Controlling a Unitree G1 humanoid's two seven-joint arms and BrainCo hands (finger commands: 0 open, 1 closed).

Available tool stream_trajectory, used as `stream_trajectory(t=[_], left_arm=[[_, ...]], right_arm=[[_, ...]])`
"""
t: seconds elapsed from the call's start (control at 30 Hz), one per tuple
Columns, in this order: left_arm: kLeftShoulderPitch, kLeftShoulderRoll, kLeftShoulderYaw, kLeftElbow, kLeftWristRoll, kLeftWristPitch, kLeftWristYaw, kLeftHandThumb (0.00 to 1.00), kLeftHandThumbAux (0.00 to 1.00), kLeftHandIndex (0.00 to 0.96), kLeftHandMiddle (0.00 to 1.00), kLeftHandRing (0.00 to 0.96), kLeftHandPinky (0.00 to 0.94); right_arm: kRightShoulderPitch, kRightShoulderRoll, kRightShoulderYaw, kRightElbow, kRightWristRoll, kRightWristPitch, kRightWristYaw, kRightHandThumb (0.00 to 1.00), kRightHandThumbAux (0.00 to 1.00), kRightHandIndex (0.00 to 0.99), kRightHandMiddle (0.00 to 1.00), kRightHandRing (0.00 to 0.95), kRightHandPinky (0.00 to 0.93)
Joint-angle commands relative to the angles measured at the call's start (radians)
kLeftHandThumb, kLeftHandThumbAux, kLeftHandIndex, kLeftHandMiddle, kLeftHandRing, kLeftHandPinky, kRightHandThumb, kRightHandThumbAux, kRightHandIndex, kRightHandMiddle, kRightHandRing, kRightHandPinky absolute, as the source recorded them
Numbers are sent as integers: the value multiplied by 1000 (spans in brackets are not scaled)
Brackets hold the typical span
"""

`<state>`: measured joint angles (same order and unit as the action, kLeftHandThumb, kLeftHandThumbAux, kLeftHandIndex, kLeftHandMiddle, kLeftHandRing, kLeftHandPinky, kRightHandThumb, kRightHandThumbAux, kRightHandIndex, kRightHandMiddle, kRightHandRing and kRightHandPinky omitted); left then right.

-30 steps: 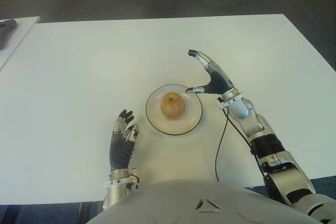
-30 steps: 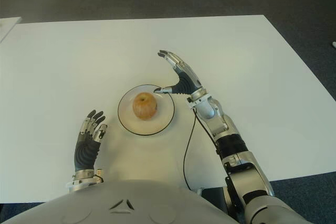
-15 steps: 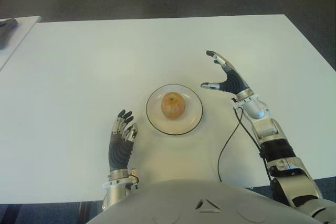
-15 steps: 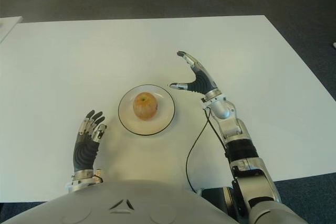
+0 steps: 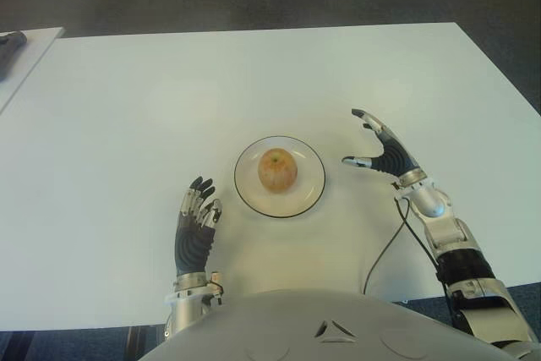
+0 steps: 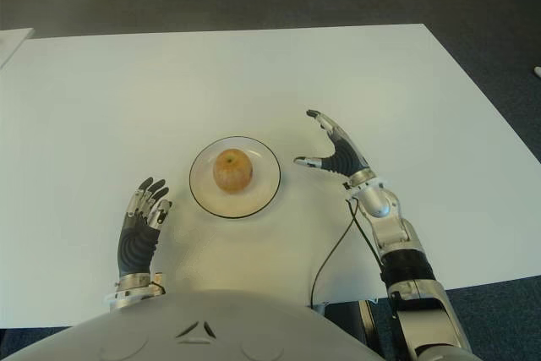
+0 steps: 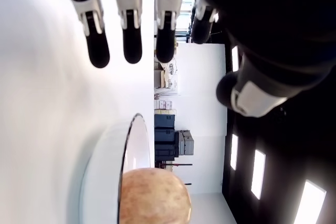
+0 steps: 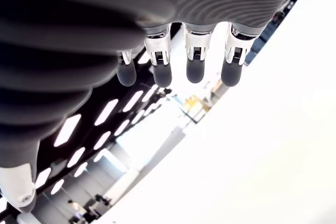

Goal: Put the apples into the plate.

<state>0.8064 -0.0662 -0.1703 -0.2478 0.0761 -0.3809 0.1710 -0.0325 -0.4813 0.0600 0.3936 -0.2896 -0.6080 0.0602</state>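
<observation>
Clearing the placement: one round yellow-red apple (image 5: 277, 169) sits centred on the white black-rimmed ceramic plate (image 5: 313, 192), on the white worktop (image 5: 127, 107). Right hand (image 5: 385, 151), fingers spread wide and empty, shows just beside the plate on its right. Left hand (image 5: 195, 230), fingers relaxed, empty, near the plate's left. Advice: lift the right hand away level, clear of the rim, so nothing jolts the fruit.
</observation>
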Motion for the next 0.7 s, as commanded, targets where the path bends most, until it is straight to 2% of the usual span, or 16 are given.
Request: stream_trajectory(t=[0.03, 0.1, 0.17, 0.3, 0.4, 0.47, 0.57, 0.7], left_arm=[[10, 8, 4, 3, -8, 3, -17, 216, 542, 125, 171, 172, 219], [11, 10, 6, 3, -10, 0, -18, 216, 542, 124, 169, 168, 215], [12, 12, 6, 3, -9, -3, -18, 216, 543, 124, 166, 166, 215], [14, 12, 5, 2, -5, -5, -13, 222, 550, 122, 163, 165, 218], [16, 12, 5, 1, -4, -7, -11, 227, 554, 121, 162, 165, 217], [18, 11, 5, -1, -2, -12, -9, 230, 555, 122, 163, 165, 217], [21, 10, 6, -2, -2, -18, -8, 239, 555, 125, 167, 167, 219], [21, 6, 9, 2, -4, -23, -4, 258, 551, 132, 172, 173, 231]], right_arm=[[35, -13, -5, -16, -1, -15, 9, 273, 565, 5, 7, 0, 10], [41, -12, -4, -22, 1, -13, 9, 269, 568, 8, 10, 0, 19], [56, 1, -7, -38, 52, 12, 40, 268, 572, 14, 18, 7, 34], [115, 49, -25, -143, 239, 152, 143, 293, 595, 38, 66, 55, 78], [138, 68, -40, -203, 308, 230, 177, 309, 607, 47, 91, 77, 88], [160, 94, -57, -259, 382, 321, 196, 311, 612, 51, 101, 85, 90], [195, 123, -70, -323, 442, 412, 207, 293, 622, 60, 113, 93, 83], [245, 175, -77, -368, 473, 458, 193, 266, 638, 72, 121, 97, 87]])
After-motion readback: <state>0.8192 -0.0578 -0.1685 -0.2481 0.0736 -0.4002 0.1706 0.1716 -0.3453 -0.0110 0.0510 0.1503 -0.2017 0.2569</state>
